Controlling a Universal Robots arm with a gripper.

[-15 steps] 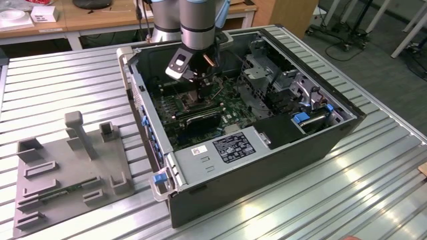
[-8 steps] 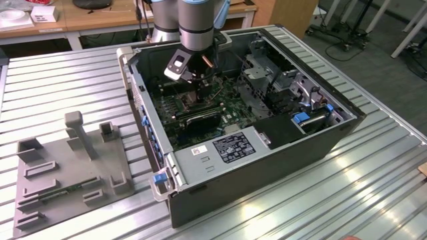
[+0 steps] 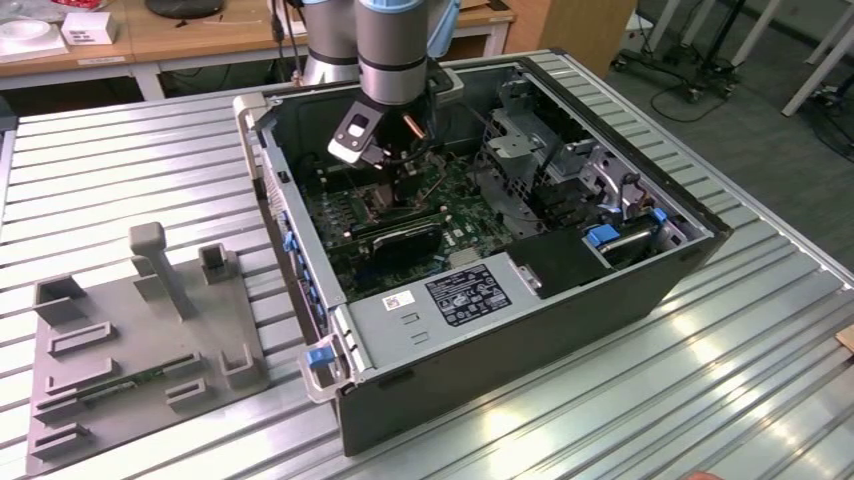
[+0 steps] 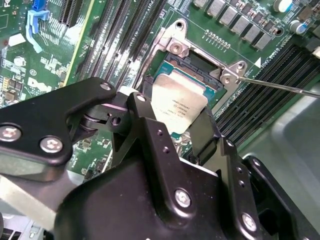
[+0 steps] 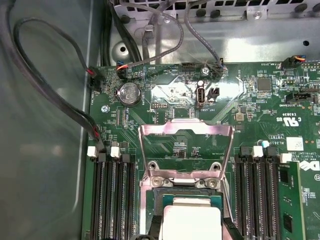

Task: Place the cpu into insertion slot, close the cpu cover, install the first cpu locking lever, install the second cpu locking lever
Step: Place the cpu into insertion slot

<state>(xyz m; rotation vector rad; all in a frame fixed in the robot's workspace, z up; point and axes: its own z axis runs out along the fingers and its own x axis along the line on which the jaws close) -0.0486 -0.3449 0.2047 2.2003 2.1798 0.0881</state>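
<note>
**Q:** Biggest things first, with counts?
**Me:** One slatted metal table (image 3: 667, 390). On it I have one computer case (image 3: 534, 335) lying with its open side up. One grey parts tray (image 3: 140, 350) sits close beside the case, toward the exterior view's left. One arm (image 3: 391, 50) reaches down into the case.

**Q:** Inside the case?
**Me:** One green motherboard (image 3: 461, 215). In the first wrist view I count two banks of long black memory slots, a first bank (image 5: 114, 200) and a second bank (image 5: 257, 195), with the chip area between them.

**Q:** The hand?
**Me:** One gripper (image 4: 175, 117) with two black fingers (image 4: 201, 132). They are set half open and pinch the chip by two opposite edges.

**Q:** Where is the chip?
**Me:** One cpu (image 4: 179, 100), a pale square, is between the fingers and right over the one cpu slot (image 5: 189, 194). That slot is dark inside with a silvery rim. I cannot tell whether the cpu is fully seated.

**Q:** The cover?
**Me:** One cover (image 5: 186, 129), a silvery frame with a cut-out middle. It is flipped up and open, hinged at the slot's edge and not over the cpu.

**Q:** Small bits?
**Me:** One thin lever (image 4: 280, 88), a bare metal rod, juts out from a corner of the slot's frame across the memory slots. One round coin battery (image 5: 131, 93) sits on the board beyond the raised cover.
</note>
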